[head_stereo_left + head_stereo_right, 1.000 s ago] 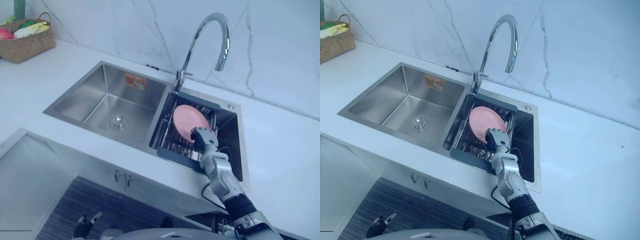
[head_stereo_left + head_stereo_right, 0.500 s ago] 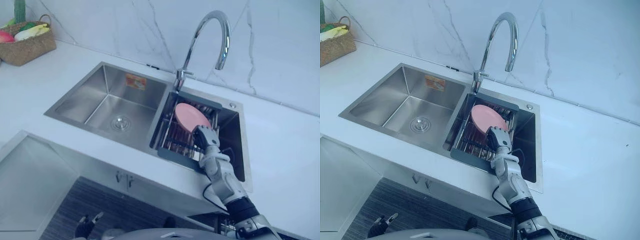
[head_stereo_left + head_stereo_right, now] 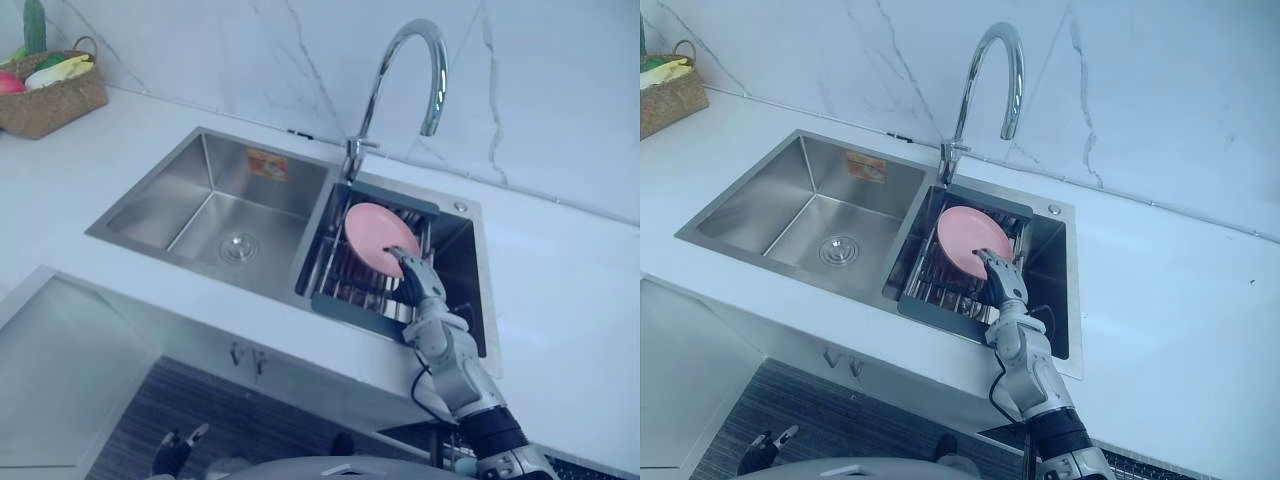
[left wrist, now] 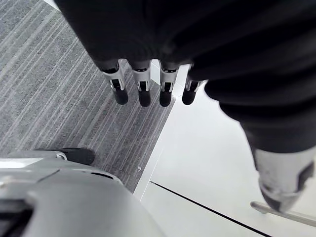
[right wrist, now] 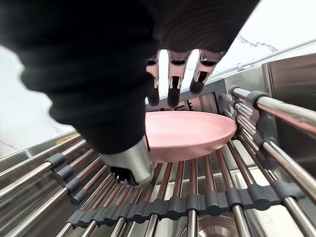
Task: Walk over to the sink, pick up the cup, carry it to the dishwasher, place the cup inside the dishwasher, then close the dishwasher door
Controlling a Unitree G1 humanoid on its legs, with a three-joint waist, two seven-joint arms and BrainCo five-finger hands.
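Stretching across the white tabletop (image 3: 560, 300), a stainless steel double sink (image 3: 190, 200) carries a dark-framed wire rack (image 3: 340, 290) in its right basin, and a pink round plate (image 3: 370, 230) sits tilted inside. By its rim the right hand (image 3: 418, 282) hovers, fingers straight, gripping nothing. Over the grey floor (image 4: 49, 98) the left hand (image 4: 143, 89) hangs relaxed and empty.

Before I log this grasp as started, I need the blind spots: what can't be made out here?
- Contact: the right hand covers the pink round dish's near edge in the eye views; touch cannot be told.
- Below the steel-bar rack: bars and dish hide what lies underneath, right wrist view.
- The woven basket: contents partly cut off by the left eye view's top edge.
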